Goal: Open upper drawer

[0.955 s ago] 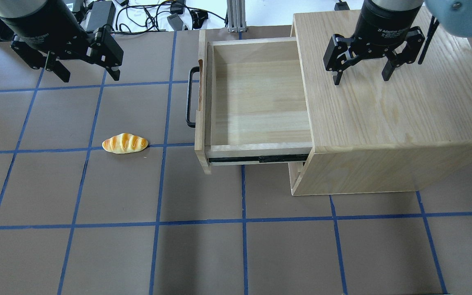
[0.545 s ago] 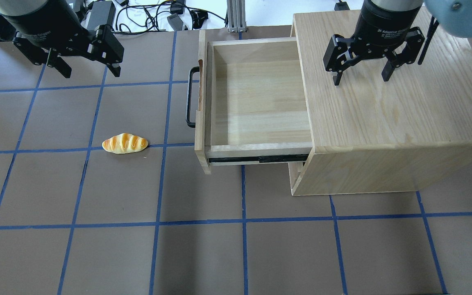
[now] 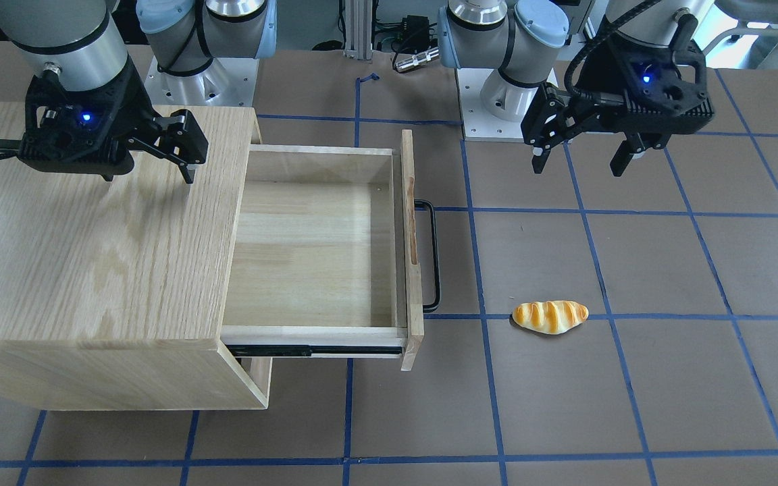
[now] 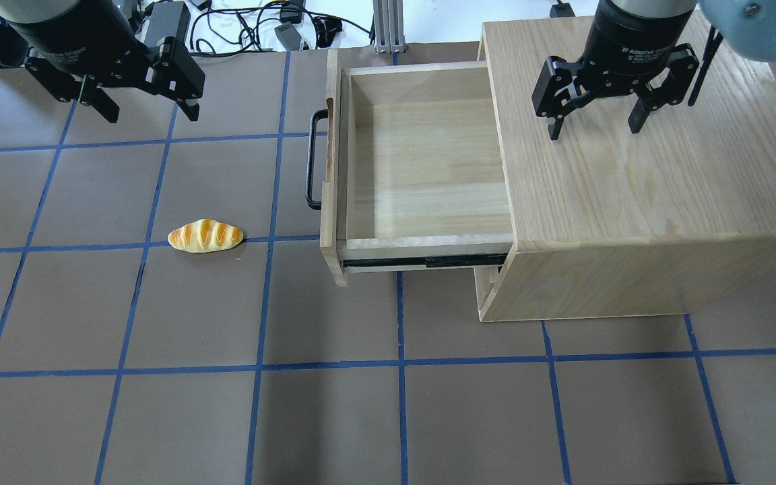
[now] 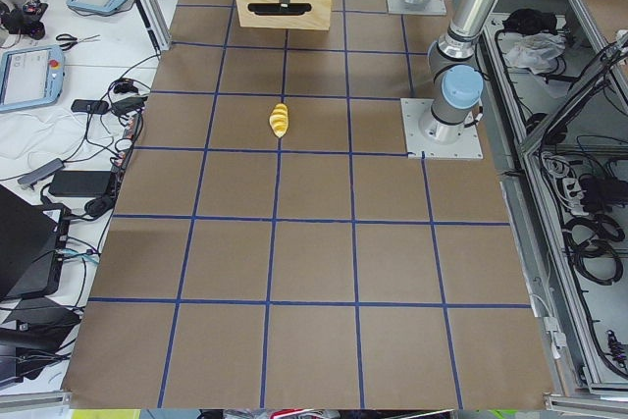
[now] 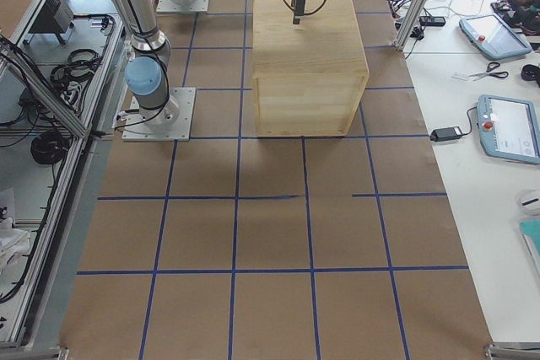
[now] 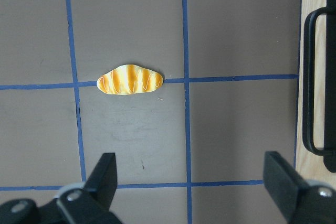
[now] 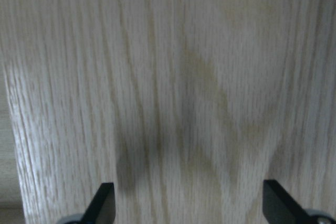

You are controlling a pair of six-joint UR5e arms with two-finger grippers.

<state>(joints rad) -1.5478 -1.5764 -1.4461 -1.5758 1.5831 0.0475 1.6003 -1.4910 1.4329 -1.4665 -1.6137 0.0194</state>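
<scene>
Upper drawer [image 4: 422, 162] stands pulled far out of the cabinet [image 4: 664, 182], unmoved. Left jaws, apart and empty, have shifted slightly, no further from its handle [image 4: 310, 162]; right jaws hang apart over the cabinet top. The opening looks finished, with the left arm almost still.

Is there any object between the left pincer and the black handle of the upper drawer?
Nothing visible. Only table surface lies between the left pincer and the handle of the upper drawer, which is already pulled out. The bread roll lies aside, off that line.
</scene>
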